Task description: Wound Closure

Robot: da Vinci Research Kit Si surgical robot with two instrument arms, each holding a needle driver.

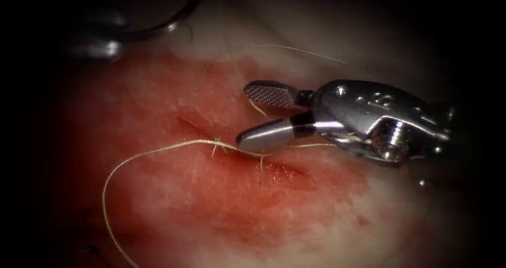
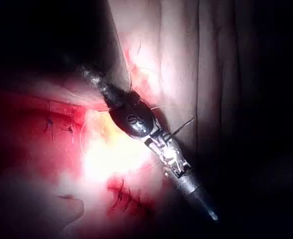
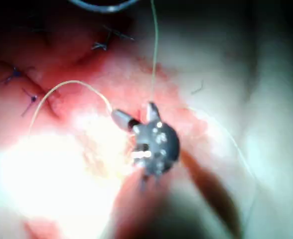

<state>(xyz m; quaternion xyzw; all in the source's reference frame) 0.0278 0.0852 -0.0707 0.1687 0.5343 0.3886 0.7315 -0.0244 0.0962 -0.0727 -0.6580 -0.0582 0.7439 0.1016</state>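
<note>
My right tool (image 1: 243, 115) comes in from the right and hovers over the cut (image 1: 284, 169) in the tissue (image 1: 158, 99), jaws open and holding nothing. Its lower jaw lies just above the pale thread (image 1: 158, 151). That thread loops up from the lower left, crosses a knot (image 1: 217, 141) with short ends on the cut, and runs on under the tool. The right wrist view shows the same open jaws (image 3: 132, 110) with thread (image 3: 76, 83) beside them. My left tool (image 1: 100, 49) sits dim at the far upper left, next to a dark curved needle (image 1: 168, 25) lying off the tissue; whether it holds the needle is unclear.
A second fine thread (image 1: 300, 50) trails across the pale tissue behind the right tool. Red fluid (image 1: 221, 194) stains the tissue around the cut. Older dark stitches (image 3: 17, 74) mark neighbouring cuts, also seen as dark stitches (image 2: 124, 196) in the left wrist view.
</note>
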